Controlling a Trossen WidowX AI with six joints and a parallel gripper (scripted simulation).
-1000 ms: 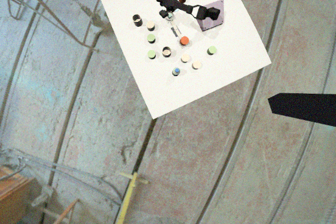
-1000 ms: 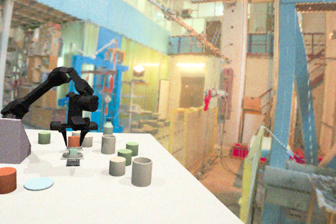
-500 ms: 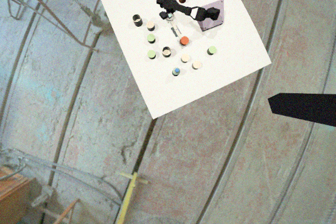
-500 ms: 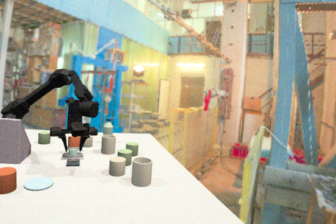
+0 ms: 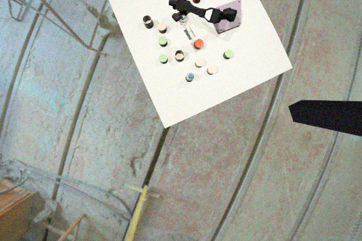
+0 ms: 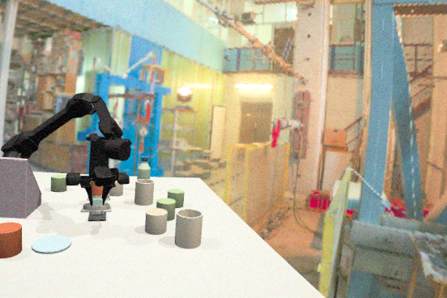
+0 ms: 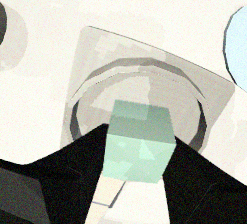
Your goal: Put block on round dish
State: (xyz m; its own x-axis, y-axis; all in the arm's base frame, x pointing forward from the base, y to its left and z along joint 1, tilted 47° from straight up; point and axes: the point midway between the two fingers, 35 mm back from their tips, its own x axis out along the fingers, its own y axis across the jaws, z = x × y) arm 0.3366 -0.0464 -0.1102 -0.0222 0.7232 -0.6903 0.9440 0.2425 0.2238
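Pincer clamps the upright pale-green block on both sides.

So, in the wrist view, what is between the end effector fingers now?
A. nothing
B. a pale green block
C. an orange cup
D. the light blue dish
B: in the wrist view the pale green block sits between the two dark fingers of the end effector, over the balance pad; the dish lies off to the side.

Orange cup just behind gripper
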